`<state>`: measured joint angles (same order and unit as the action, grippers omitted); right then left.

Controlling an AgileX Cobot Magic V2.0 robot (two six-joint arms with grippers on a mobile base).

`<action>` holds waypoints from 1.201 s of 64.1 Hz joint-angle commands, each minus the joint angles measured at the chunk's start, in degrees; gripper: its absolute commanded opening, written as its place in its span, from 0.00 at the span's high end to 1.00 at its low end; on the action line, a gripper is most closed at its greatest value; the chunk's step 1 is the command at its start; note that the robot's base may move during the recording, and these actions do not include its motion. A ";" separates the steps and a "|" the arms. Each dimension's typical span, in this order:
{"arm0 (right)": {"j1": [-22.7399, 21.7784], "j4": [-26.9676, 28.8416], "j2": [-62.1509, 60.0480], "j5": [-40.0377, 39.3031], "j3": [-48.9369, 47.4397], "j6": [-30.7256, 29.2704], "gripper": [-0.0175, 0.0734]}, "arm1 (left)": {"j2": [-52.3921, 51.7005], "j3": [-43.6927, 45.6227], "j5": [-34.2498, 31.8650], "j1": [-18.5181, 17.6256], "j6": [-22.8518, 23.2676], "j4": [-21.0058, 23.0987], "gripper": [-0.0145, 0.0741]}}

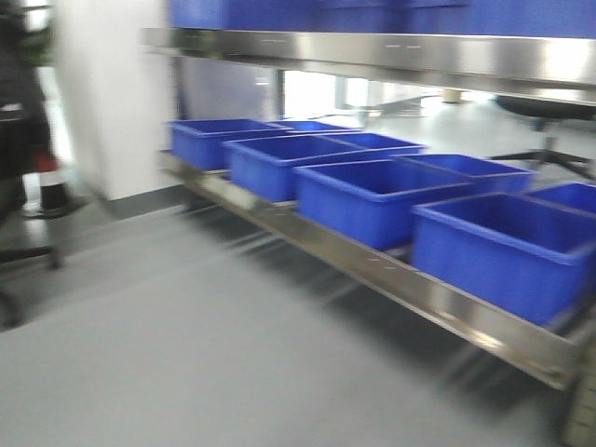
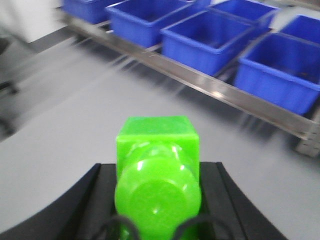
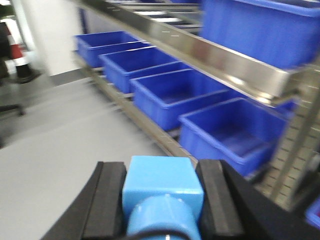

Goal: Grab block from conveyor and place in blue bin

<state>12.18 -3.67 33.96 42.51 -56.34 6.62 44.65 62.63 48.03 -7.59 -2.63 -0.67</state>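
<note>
My right gripper (image 3: 161, 192) is shut on the blue block (image 3: 162, 187), a boxy brick with a round stud facing the camera, held between the black fingers (image 3: 109, 197). My left gripper (image 2: 158, 192) is shut on a bright green block (image 2: 158, 165) of the same shape. Both are carried above the grey floor, facing a low steel rack with a row of blue bins (image 1: 372, 200), which also show in the left wrist view (image 2: 207, 37) and the right wrist view (image 3: 172, 97). The conveyor is out of view. Neither gripper shows in the exterior view.
The low steel shelf (image 1: 372, 265) holds several open blue bins; an upper steel shelf (image 1: 391, 56) carries more bins. A perforated rack post (image 3: 295, 150) stands at the right. A white wall (image 1: 112, 102) and dark chair shapes (image 1: 19, 186) are at the left. The views are motion-blurred.
</note>
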 commanded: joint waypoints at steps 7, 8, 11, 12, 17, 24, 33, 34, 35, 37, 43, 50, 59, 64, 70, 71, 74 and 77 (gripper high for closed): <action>0.14 -0.66 -0.32 -0.98 -0.40 -0.26 0.98 | -0.32 -0.07 -1.13 -0.45 0.39 0.03 0.96; 0.14 -0.66 -0.32 -0.98 -0.40 -0.26 0.98 | -0.32 -0.07 -1.13 -0.45 0.39 0.03 0.96; 0.14 -0.66 -0.32 -0.98 -0.40 -0.26 0.98 | -0.32 -0.07 -1.13 -0.45 0.39 0.03 0.96; 0.14 -0.66 -0.32 -0.98 -0.40 -0.26 0.98 | -0.32 -0.07 -1.13 -0.45 0.39 0.03 0.96; 0.14 -0.66 -0.32 -0.98 -0.40 -0.26 0.98 | -0.32 -0.07 -1.13 -0.45 0.39 0.03 0.96; 0.14 -0.66 -0.32 -0.98 -0.40 -0.26 0.98 | -0.32 -0.07 -1.13 -0.45 0.39 0.03 0.96; 0.14 -0.66 -0.32 -0.98 -0.40 -0.26 0.98 | -0.32 -0.07 -1.13 -0.45 0.39 0.03 0.96; 0.14 -0.66 -0.32 -0.98 -0.40 -0.26 0.98 | -0.32 -0.07 -1.13 -0.45 0.39 0.03 0.96; 0.14 -0.66 -0.32 -0.98 -0.40 -0.26 0.98 | -0.32 -0.07 -1.13 -0.45 0.39 0.03 0.96; 0.14 -0.66 -0.32 -0.98 -0.40 -0.26 0.98 | -0.32 -0.07 -1.13 -0.45 0.39 0.03 0.96; 0.14 -0.66 -0.32 -0.98 -0.40 -0.26 0.98 | -0.32 -0.07 -1.13 -0.45 0.39 0.03 0.96; 0.14 -0.66 -0.32 -0.98 -0.40 -0.26 0.98 | -0.32 -0.07 -1.13 -0.45 0.39 0.03 0.96; 0.14 -0.66 -0.32 -0.98 -0.40 -0.26 0.98 | -0.32 -0.07 -1.13 -0.45 0.39 0.03 0.96; 0.14 -0.66 -0.32 -0.98 -0.40 -0.26 0.98 | -0.32 -0.07 -1.13 -0.45 0.39 0.03 0.96; 0.14 -0.66 -0.32 -0.98 -0.40 -0.26 0.98 | -0.32 -0.07 -1.13 -0.45 0.39 0.03 0.96; 0.14 -0.66 -0.32 -0.98 -0.40 -0.26 0.98 | -0.32 -0.07 -1.13 -0.45 0.39 0.03 0.96; 0.14 -0.66 -0.32 -0.98 -0.40 -0.26 0.98 | -0.32 -0.07 -1.13 -0.45 0.39 0.03 0.96; 0.14 -0.66 -0.32 -0.98 -0.40 -0.26 0.98 | -0.32 -0.07 -1.13 -0.45 0.39 0.03 0.96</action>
<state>12.18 -3.67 33.96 42.51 -56.34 6.62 44.65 62.63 48.03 -7.59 -2.63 -0.67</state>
